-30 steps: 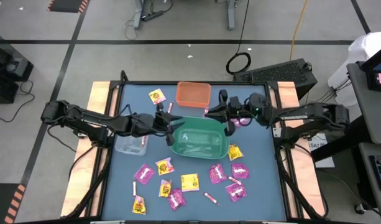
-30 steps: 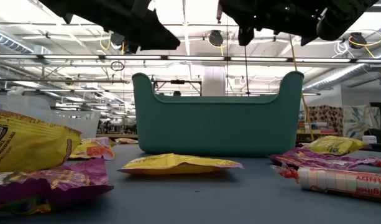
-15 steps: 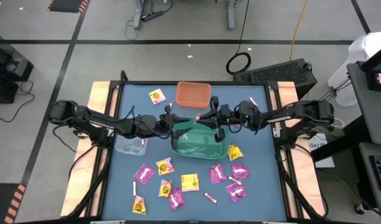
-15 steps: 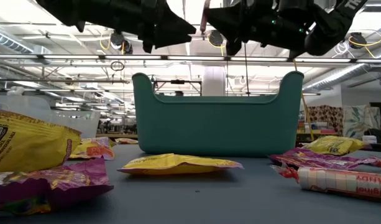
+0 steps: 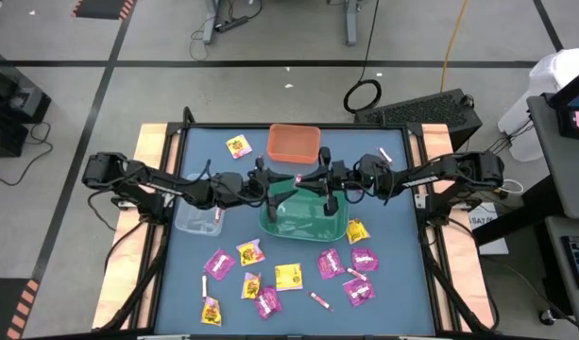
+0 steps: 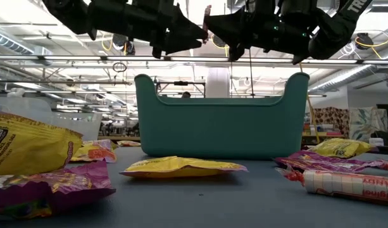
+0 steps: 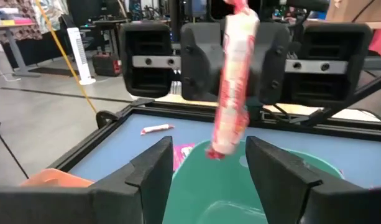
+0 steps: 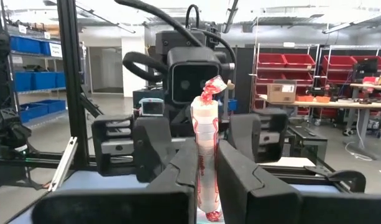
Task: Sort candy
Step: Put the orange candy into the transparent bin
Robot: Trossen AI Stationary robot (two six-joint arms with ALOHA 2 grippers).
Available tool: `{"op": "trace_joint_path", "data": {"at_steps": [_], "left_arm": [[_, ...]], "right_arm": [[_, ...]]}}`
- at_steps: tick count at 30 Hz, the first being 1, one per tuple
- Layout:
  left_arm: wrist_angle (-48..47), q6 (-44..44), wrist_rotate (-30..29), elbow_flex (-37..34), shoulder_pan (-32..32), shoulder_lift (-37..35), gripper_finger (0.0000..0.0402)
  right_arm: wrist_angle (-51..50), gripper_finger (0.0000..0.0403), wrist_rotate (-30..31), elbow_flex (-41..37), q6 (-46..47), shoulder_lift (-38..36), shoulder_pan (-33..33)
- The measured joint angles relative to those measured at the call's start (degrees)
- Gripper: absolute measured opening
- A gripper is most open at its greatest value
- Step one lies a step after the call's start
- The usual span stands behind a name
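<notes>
- The green bin (image 5: 304,215) at the counter (image 5: 195,293) centre is empty; the orange bin (image 5: 294,142) sits beyond it, the clear bin (image 5: 197,217) on its left.
- Above the green bin, the right claw (image 8: 204,177) pinches an upright pink-white stick (image 8: 204,149).
- Facing it, the left claw (image 7: 206,171) stands spread, its fingers either side of that stick without touching.
- Magenta packets (image 5: 219,263) and yellow packets (image 5: 289,276) lie scattered on the near counter; their print is unreadable.

Your two dark six-joint arms reach inward and meet nose to nose above the table's middle. Your left gripper (image 5: 273,186) stands with fingers spread apart. Your right gripper (image 5: 311,181) is clamped on a thin pink-white candy stick (image 8: 207,168).
</notes>
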Motion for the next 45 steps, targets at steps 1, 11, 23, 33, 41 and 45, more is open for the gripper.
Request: {"op": "trace_joint_path", "data": {"at_steps": [1,11,23,33,41,45], "left_arm": [[0.0,0.0,0.1,0.3,0.0,0.1,0.0206],[0.3,1.8,1.6,1.9,0.2,2.7,0.0157],[1.7,2.0,1.6,1.9,0.4,2.9,0.0117],[1.5,2.0,2.2,1.9,0.6,2.9,0.0052],[0.6,3.0,2.1,1.9,0.6,2.9,0.006],[-0.5,3.0,-0.4,1.9,0.6,2.8,0.0061]], "right_arm": [[-0.3,0.0026,0.0,0.0,-0.3,0.0,0.0],[-0.7,0.0026,0.0,0.0,-1.1,0.0,0.0],[-1.4,0.0026,0.0,0.0,-1.1,0.0,0.0],[-1.4,0.0032,1.7,0.0,-1.3,0.0,0.0],[-3.4,0.0106,1.9,0.0,-2.9,0.0,0.0],[-5.5,0.0152,1.9,0.0,-2.9,0.0,-0.6]]}}
